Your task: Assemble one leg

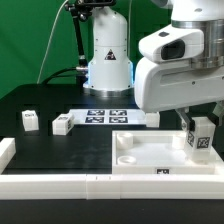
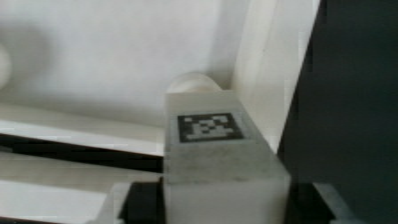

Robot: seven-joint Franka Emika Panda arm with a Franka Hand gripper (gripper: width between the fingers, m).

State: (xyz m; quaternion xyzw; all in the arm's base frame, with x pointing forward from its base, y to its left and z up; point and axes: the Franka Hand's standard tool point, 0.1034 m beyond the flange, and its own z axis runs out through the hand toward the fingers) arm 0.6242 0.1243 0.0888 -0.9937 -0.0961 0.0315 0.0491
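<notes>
My gripper (image 1: 197,126) is shut on a leg (image 1: 201,139), a small white block with a black-and-white tag facing the camera. It holds the leg upright, just above the right near corner of the large white square panel (image 1: 140,160). In the wrist view the leg (image 2: 210,125) stands between my gripper's (image 2: 228,204) dark pads, with the panel's white surface (image 2: 89,60) behind it. Three more legs lie on the black table: one (image 1: 30,120) at the exterior view's left, one (image 1: 62,125) beside it, and one (image 1: 150,118) behind the panel.
The marker board (image 1: 105,115) lies flat on the table in front of the robot's base (image 1: 108,60). A low white wall (image 1: 40,185) runs along the near edge. A green backdrop stands at the back left.
</notes>
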